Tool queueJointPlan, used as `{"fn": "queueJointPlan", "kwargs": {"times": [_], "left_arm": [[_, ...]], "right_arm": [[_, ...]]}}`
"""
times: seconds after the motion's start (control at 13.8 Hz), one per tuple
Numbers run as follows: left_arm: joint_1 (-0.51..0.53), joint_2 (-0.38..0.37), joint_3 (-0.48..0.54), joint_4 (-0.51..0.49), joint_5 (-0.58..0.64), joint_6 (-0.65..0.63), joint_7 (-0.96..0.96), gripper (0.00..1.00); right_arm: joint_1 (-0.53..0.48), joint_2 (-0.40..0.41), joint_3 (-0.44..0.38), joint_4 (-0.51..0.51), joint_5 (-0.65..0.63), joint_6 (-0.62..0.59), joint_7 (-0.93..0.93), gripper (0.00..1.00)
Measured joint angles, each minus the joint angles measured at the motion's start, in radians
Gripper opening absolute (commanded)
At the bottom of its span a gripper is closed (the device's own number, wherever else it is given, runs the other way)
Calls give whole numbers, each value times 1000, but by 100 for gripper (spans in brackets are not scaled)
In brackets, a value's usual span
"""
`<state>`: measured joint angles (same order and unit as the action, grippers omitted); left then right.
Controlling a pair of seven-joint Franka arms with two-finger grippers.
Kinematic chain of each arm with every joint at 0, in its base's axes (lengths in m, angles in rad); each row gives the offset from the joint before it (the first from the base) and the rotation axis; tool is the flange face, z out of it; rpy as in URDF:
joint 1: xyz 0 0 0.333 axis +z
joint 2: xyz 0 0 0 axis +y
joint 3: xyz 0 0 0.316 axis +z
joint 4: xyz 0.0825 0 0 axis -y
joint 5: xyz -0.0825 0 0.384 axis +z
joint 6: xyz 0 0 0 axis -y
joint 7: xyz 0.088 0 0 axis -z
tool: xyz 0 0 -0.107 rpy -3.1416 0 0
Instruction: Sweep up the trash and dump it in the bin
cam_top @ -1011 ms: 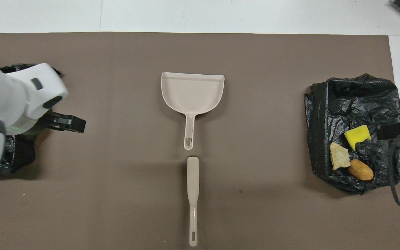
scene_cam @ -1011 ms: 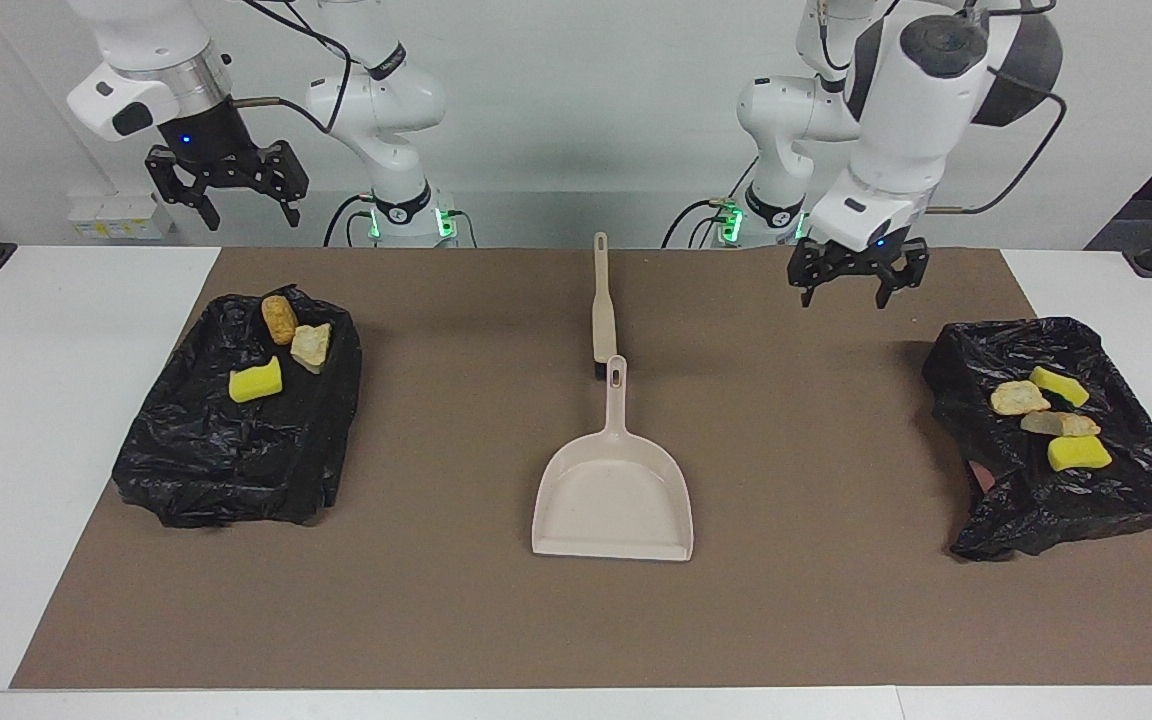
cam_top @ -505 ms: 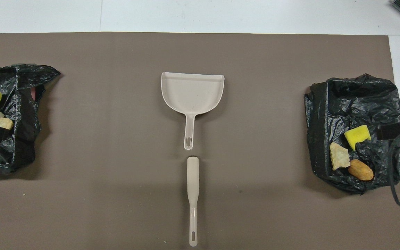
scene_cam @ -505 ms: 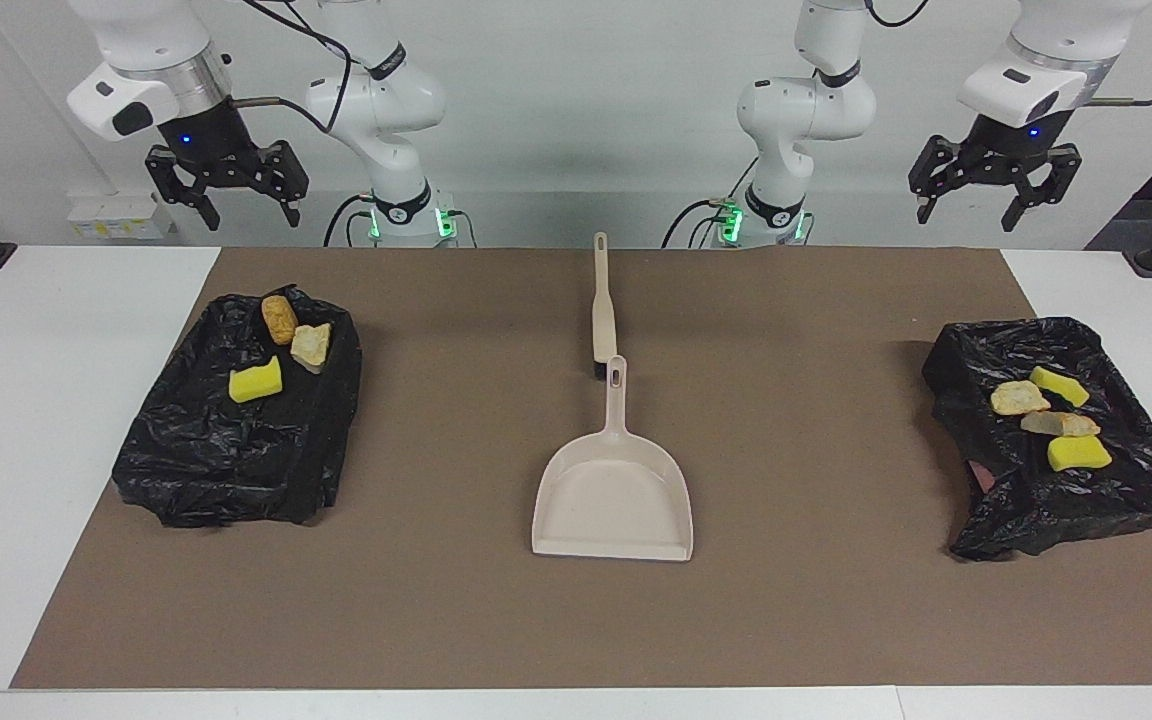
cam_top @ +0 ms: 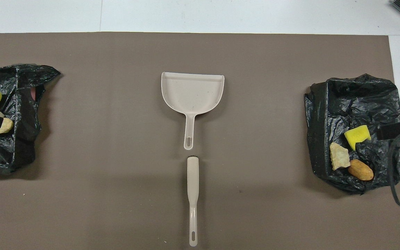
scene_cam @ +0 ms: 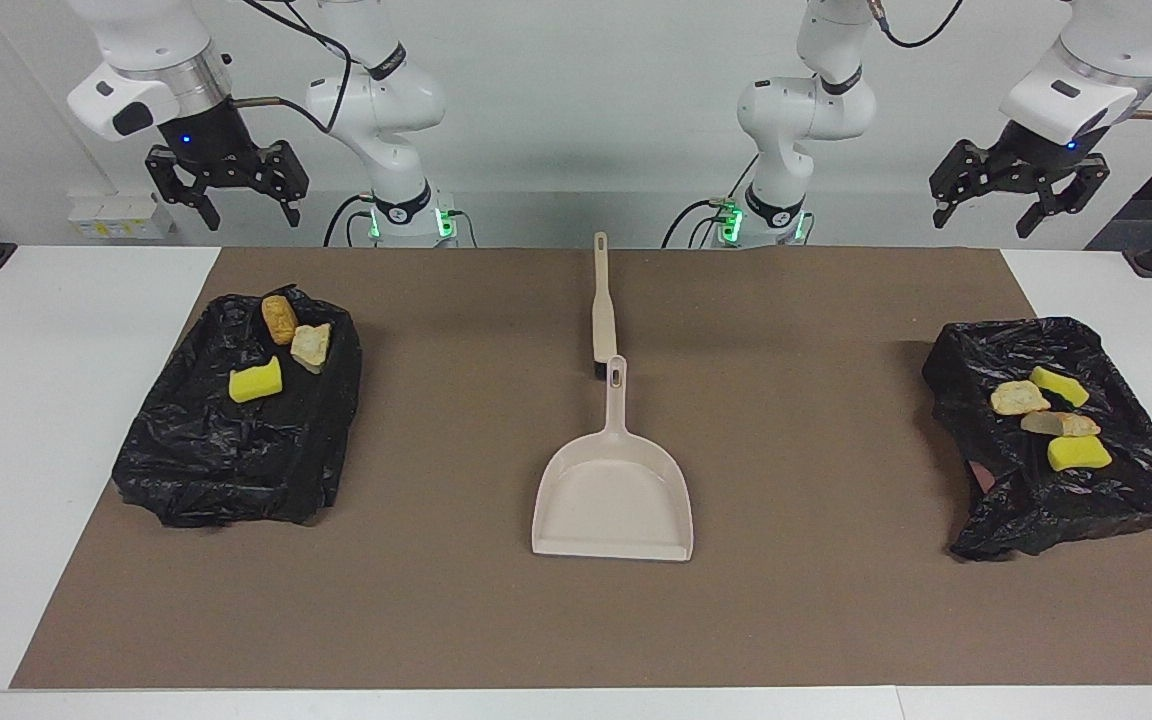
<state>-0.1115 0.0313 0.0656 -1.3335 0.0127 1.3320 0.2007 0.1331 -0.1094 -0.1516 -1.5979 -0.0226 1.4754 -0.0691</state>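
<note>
Mat (scene_cam: 456,620), brown, over white table (scene_cam: 56,420)

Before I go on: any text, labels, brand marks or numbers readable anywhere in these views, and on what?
None can be read.
Dustpan: plain beige, no marking visible.
Brush: plain handle, no marking visible.
Black bin bags: no print visible.
Arm joints: small round dark marks, too small to read.
White box at the wall by the right arm's end: any label too small to read.
</note>
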Motion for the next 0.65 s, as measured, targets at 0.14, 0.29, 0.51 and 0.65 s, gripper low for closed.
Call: {"fn": "queueJointPlan", "kwargs": {"times": [0.14, 0.29, 0.51, 0.65], "left_arm": [[0, -22, -1, -21, 0, 1, 0, 100], [0, -47, -1, -54, 0, 7, 0, 100], [0, -59, -1, -72, 0, 10, 0, 100], [0, -60, -1, -74, 0, 12, 0, 100]], "right_arm": [[0, 0, 0, 0, 0, 0, 0, 100], [0, 0, 0, 0, 0, 0, 0, 100], [0, 0, 0, 0, 0, 0, 0, 100], [0, 0, 0, 0, 0, 0, 0, 100]]}}
